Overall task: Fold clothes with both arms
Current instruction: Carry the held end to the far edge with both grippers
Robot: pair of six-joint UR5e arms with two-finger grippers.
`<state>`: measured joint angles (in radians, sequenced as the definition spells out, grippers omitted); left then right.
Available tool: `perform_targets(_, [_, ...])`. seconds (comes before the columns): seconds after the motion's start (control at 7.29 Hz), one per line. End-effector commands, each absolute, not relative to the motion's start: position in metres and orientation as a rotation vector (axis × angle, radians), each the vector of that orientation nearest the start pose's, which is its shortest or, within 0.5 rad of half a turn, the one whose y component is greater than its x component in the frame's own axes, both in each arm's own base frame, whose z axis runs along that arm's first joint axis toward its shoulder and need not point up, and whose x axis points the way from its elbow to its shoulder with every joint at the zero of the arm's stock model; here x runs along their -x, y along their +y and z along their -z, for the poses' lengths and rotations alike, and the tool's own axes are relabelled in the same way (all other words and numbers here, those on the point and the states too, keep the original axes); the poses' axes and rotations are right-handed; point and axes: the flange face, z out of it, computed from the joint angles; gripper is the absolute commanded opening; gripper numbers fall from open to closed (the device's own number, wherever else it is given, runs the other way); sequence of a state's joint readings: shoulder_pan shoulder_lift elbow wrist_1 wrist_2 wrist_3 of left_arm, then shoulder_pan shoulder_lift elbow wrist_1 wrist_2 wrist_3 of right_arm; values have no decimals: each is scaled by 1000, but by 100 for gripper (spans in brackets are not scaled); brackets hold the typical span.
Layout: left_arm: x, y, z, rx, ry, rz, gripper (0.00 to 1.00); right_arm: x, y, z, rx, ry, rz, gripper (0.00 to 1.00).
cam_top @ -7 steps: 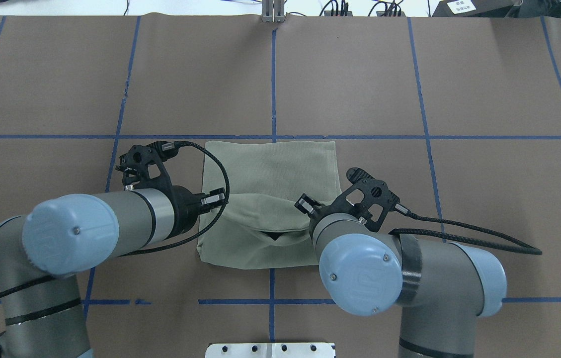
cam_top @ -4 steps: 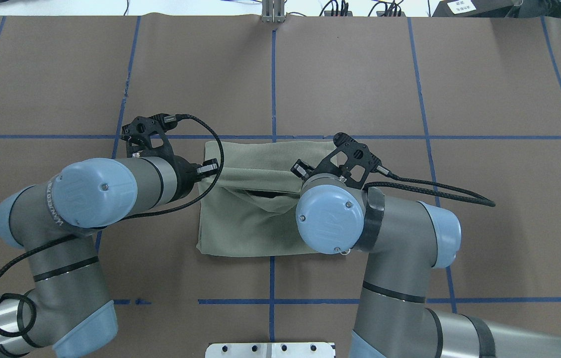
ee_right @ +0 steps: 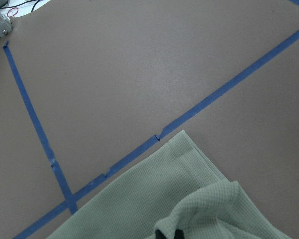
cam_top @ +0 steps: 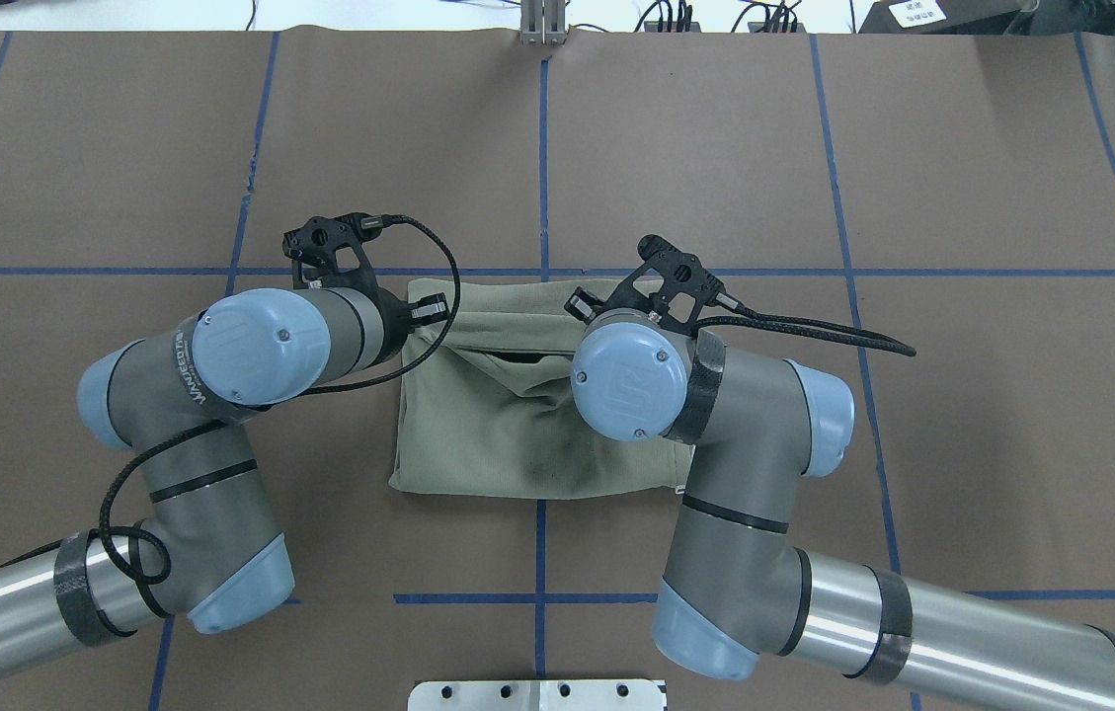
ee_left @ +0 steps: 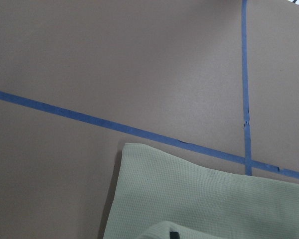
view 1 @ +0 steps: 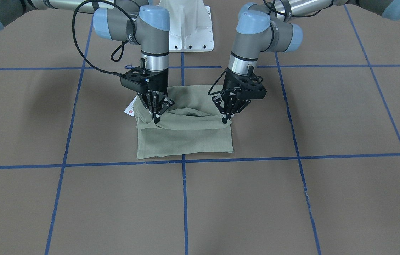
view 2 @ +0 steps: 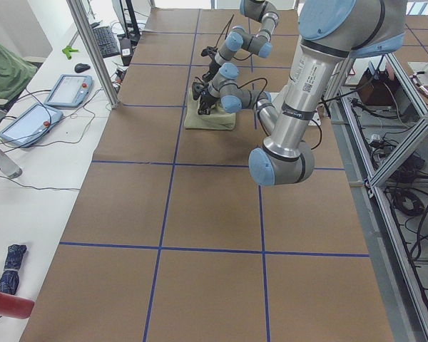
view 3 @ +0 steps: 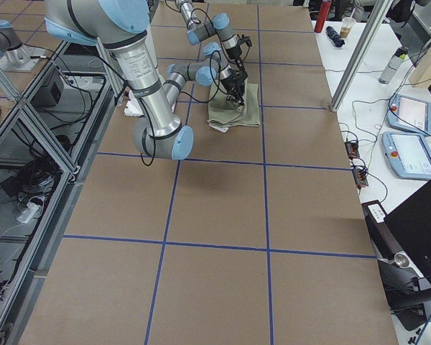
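The sage-green clothes [view 1: 185,141] lie as a folded rectangle at the table's middle, also seen from above [cam_top: 478,434]. Both arms stand over them, wrists pointing down. In the front-facing view my left gripper [view 1: 225,118] is shut on a raised edge of the fabric at the view's right. My right gripper [view 1: 156,118] is shut on the same edge at the view's left. The held layer sags between them. From above, the wrists hide both grippers. A white hang tag [view 1: 129,110] sticks out beside the right gripper. Each wrist view shows the flat fabric [ee_left: 204,199] [ee_right: 139,204] and its far edge.
Blue tape lines [view 1: 183,161] mark a grid on the brown table cover. The white pedestal base [view 1: 185,24] stands behind the arms. Side benches hold tablets [view 2: 68,89] and pendants [view 3: 409,111] off the table's ends.
Both arms have moved away from the robot's base, carrying the held edge of the clothes towards the far edge. The fold line has shifted the same way.
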<state>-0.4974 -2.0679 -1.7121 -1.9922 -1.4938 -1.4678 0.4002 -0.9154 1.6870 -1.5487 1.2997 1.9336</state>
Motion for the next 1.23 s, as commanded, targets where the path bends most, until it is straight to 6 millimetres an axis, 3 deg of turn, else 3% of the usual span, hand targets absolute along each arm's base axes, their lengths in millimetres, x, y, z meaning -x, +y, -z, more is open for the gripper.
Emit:
perform_targets(0.0, [-510,-443,-269,-391,1000,397,0,570,-421,-233,-287,-785,-819,0])
perform_targets(0.14, [-512,-443,-264,-390,1007,395,0,572,-420,-231,-287,-788,-816,0])
perform_targets(0.27, [-512,-443,-261,-389,1014,393,13,574,-421,-233,-290,-779,-809,15])
perform_targets(0.41, [-513,-443,-259,-393,1014,384,86,577,-423,-235,-331,-748,-705,99])
perform_targets(0.55, [-508,-444,-253,-436,1008,318,100,575,-422,-230,-332,-753,-682,100])
perform_targets(0.69, [-491,-452,-248,-458,1010,224,100,561,-424,-215,-306,-780,-649,100])
perform_targets(0.82, [-458,-467,-245,-452,1027,109,100,548,-416,-197,-300,-797,-602,100])
perform_targets(0.96, [-438,-472,-250,-462,1026,50,100,556,-399,-196,-295,-793,-575,100])
perform_targets(1.1, [-439,-471,-250,-458,1028,54,100,582,-364,-204,-290,-776,-513,100])
